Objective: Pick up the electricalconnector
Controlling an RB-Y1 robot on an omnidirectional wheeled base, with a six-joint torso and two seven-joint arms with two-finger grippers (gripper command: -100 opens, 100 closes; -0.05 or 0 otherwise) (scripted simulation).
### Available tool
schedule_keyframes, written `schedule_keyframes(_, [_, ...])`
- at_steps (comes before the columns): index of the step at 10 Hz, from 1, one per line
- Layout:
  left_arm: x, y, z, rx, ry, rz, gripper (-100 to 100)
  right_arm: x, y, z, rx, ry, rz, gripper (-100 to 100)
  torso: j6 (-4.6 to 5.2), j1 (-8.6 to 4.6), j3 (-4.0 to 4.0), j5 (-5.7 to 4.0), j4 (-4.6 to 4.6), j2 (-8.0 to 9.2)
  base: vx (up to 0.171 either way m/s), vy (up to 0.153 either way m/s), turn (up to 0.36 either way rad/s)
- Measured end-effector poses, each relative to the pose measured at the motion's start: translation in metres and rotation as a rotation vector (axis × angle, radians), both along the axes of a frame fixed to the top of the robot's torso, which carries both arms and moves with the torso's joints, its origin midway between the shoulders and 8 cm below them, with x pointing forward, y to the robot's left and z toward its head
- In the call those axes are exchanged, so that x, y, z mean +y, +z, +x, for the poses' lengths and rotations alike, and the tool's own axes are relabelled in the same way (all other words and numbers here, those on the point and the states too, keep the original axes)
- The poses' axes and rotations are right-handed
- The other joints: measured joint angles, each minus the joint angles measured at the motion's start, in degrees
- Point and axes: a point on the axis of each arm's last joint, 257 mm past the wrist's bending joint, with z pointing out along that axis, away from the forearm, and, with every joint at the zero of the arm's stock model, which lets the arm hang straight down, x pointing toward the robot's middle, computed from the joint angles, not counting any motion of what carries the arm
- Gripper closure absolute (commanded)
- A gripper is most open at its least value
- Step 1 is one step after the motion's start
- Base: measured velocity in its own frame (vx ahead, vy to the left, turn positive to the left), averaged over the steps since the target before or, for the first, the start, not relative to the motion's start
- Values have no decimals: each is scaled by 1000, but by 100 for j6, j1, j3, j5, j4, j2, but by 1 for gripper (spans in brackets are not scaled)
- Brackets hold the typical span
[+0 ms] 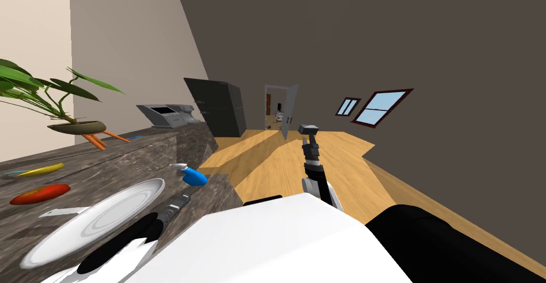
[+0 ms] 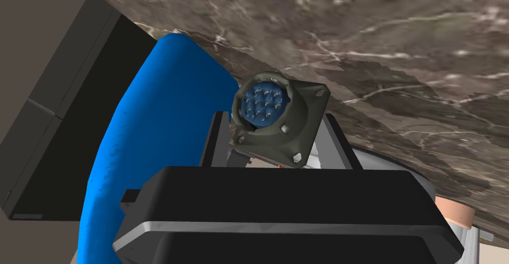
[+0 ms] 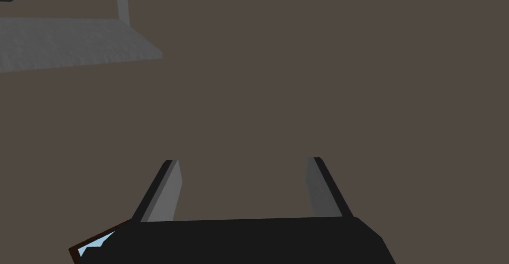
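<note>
The electrical connector (image 2: 278,117) is olive green with a square flange and a round blue face full of pins. It sits between my left gripper's (image 2: 272,115) two fingers, which press its sides, just off the brown marbled counter (image 2: 387,52). In the head view the left gripper (image 1: 184,195) reaches over the counter's (image 1: 133,152) near end, right beside a blue bottle-like object (image 1: 193,177). My right gripper (image 1: 308,129) is raised over the wooden floor, and its fingers (image 3: 166,191) stand open with nothing between them.
The blue object (image 2: 149,141) looms close beside the left gripper. A white plate (image 1: 96,218), a red disc (image 1: 40,193), a yellow item (image 1: 42,169) and a potted plant (image 1: 74,127) share the counter. A dark cabinet (image 1: 218,106) and an open door (image 1: 288,112) stand farther off.
</note>
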Motion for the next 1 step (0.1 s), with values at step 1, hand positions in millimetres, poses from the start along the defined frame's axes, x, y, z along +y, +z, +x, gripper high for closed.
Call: schedule_keyframes(1, [-1, 0, 0, -1, -2, 0, 0, 0, 0, 0, 0, 0, 0, 0, 5, -1, 3, 0, 1, 7, 0, 0, 0])
